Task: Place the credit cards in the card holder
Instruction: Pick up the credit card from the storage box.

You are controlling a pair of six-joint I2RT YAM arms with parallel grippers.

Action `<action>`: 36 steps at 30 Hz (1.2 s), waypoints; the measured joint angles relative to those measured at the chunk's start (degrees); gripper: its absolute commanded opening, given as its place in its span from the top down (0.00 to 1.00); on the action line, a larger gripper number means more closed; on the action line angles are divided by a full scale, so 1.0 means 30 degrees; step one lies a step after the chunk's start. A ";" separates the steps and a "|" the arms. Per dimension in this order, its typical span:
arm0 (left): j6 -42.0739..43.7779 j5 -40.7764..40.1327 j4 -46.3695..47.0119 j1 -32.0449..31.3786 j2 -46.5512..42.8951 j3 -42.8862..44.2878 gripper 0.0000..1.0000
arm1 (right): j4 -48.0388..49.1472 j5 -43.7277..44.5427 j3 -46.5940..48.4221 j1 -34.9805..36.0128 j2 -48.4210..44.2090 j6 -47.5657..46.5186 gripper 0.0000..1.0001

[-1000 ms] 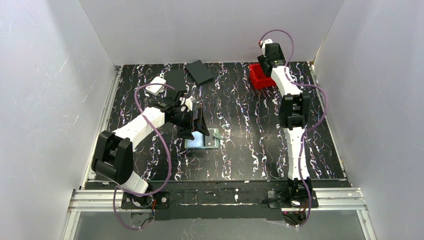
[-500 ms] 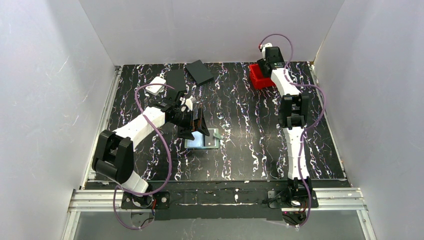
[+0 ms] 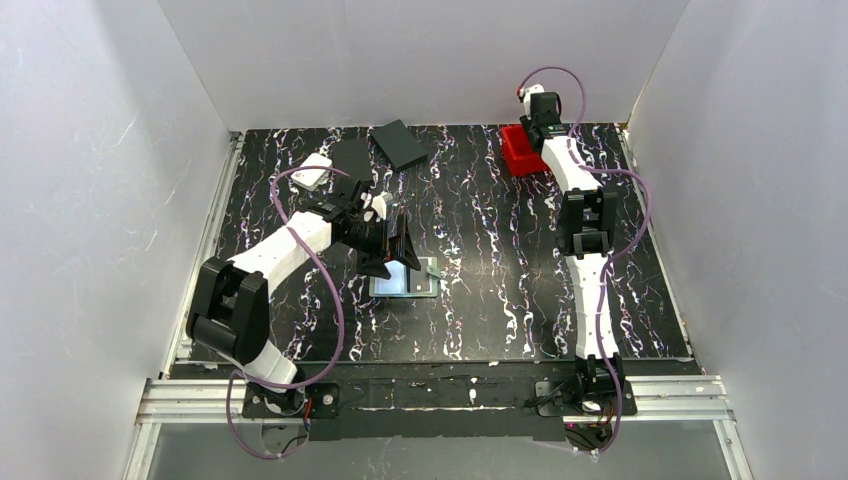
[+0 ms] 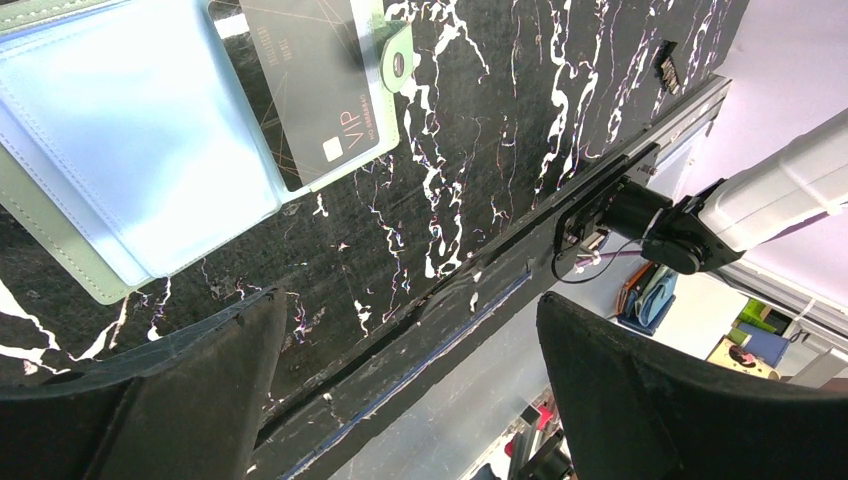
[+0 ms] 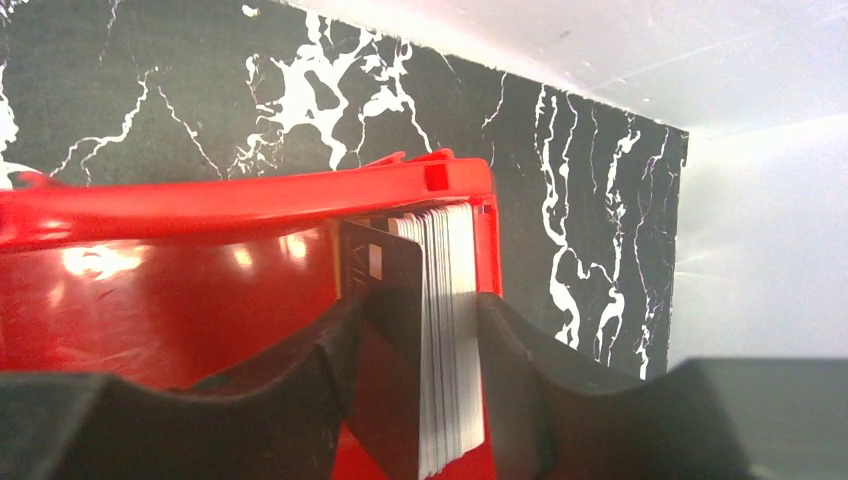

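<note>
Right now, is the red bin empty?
No, the right wrist view shows a stack of credit cards standing on edge inside the red bin, between the jaws of the right claw.

The left arm [image 3: 285, 250] rises from its base at the near left, bends at the elbow and reaches right and inward over the middle of the table. Its wrist tips the left gripper [image 4: 407, 305] downward, fingers [image 4: 190, 390] spread wide with nothing between them. The right arm [image 3: 590, 270] stretches almost straight from its base to the far right corner, its wrist bent down. The right gripper [image 5: 420, 305] points downward with its jaws partway closed; whether they press on anything cannot be told.
</note>
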 measured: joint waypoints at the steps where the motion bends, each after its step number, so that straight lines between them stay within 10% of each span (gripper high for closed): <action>1: 0.0000 0.0029 0.0000 0.0000 0.0000 0.0000 0.05 | 0.0058 0.0015 0.0095 -0.0007 0.0000 -0.0007 0.53; 14: 0.0000 0.0073 0.0000 0.0000 0.0000 0.0000 0.05 | 0.0168 -0.0007 0.0117 -0.0058 0.0000 -0.0270 0.72; 36: -0.0153 0.0364 0.0350 0.0000 0.0000 0.0000 0.04 | 0.0058 0.0503 0.0117 -0.0364 -0.0007 -0.0459 0.44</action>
